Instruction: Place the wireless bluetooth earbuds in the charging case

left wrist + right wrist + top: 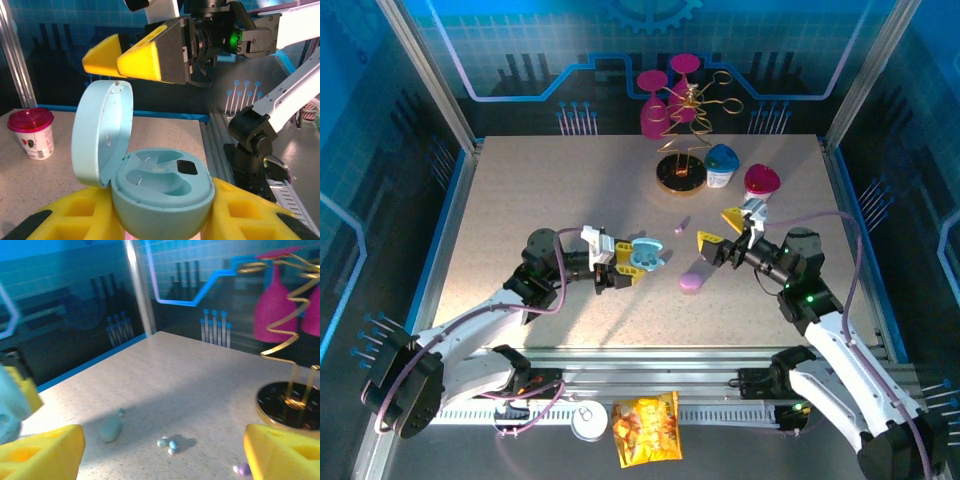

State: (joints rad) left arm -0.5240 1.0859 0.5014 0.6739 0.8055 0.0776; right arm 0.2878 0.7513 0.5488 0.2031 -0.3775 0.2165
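The pale blue charging case (162,192) is gripped between the yellow fingers of my left gripper (162,215), near the table's middle (645,255). Its lid stands open and both wells are empty. My right gripper (722,230) hovers open just right of the case, with nothing between its fingers. In the right wrist view, that gripper (162,442) looks down on a pale blue earbud (111,429), a small cluster of pale blue pieces (169,444) and a lilac earbud (243,470), all lying on the table. The lilac earbud (682,224) lies just left of the right gripper.
A shut lilac case (693,280) lies below the right gripper. At the back stand pink glasses on a gold wire stand (678,130), a blue-lidded cup (722,165) and a pink-lidded cup (760,182). A snack bag (647,427) lies off the table's near edge.
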